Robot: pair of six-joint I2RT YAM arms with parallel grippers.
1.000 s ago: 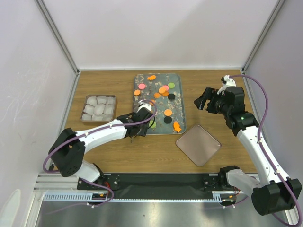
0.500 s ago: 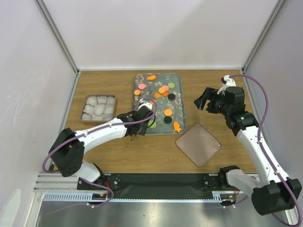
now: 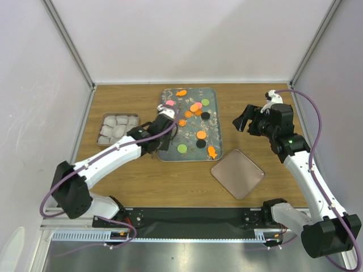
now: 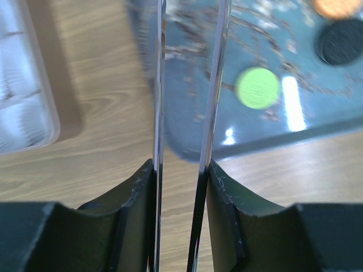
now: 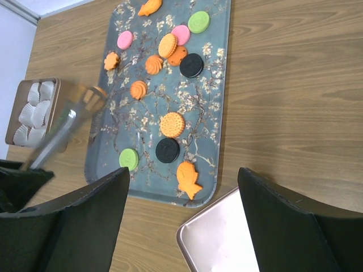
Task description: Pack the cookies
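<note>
So, pick step I'd guess: left gripper (image 3: pixel 166 116) sits over the left edge of the floral tray (image 3: pixel 214 122) mid-frame, blades narrow, can't tell if anything's pinched, right gripper (image 3: pixel 243 119) wide and empty, cookies (image 3: pixel 201 134) scattered on that tray, next move needs the cup box (image 3: pixel 138 129) at left.

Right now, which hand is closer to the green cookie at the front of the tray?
Left. The left hand hangs over the tray's left edge, just to the left of that green cookie. The right hand is off the tray, over the table on its right side.
</note>
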